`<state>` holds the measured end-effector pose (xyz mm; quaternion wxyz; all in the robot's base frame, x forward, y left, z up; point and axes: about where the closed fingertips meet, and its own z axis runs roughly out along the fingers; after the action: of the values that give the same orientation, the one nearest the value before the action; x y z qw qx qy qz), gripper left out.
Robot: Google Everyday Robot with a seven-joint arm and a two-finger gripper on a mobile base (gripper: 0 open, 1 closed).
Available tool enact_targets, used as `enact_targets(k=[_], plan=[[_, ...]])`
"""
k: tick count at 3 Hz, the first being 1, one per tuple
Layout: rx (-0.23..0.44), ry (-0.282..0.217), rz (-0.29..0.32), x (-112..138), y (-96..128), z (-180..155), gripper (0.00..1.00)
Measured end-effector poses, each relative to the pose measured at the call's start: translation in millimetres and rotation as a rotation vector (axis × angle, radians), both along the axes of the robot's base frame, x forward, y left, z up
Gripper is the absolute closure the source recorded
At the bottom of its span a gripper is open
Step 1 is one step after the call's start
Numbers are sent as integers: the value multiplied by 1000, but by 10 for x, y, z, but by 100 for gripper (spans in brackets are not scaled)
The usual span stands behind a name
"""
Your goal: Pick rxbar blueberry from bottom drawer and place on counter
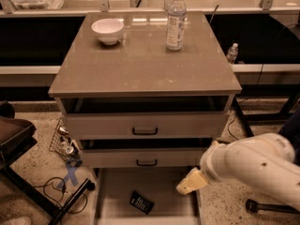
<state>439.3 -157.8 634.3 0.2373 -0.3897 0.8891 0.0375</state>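
Observation:
The rxbar blueberry is a small dark packet lying flat on the floor of the open bottom drawer, near its front middle. My gripper comes in from the right on a thick white arm and hangs over the drawer's right side, above and to the right of the packet, apart from it. The counter is the grey-brown top of the cabinet.
A white bowl and a clear water bottle stand at the back of the counter. Two upper drawers with dark handles sit slightly open. A dark chair, cables and a basket lie on the floor at left.

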Motion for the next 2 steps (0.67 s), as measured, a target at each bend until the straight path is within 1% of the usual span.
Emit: enact_targets(k=[1, 2], plan=[[7, 3, 35, 22, 216, -665, 0], [58, -25, 0, 128, 148, -1118, 0]])
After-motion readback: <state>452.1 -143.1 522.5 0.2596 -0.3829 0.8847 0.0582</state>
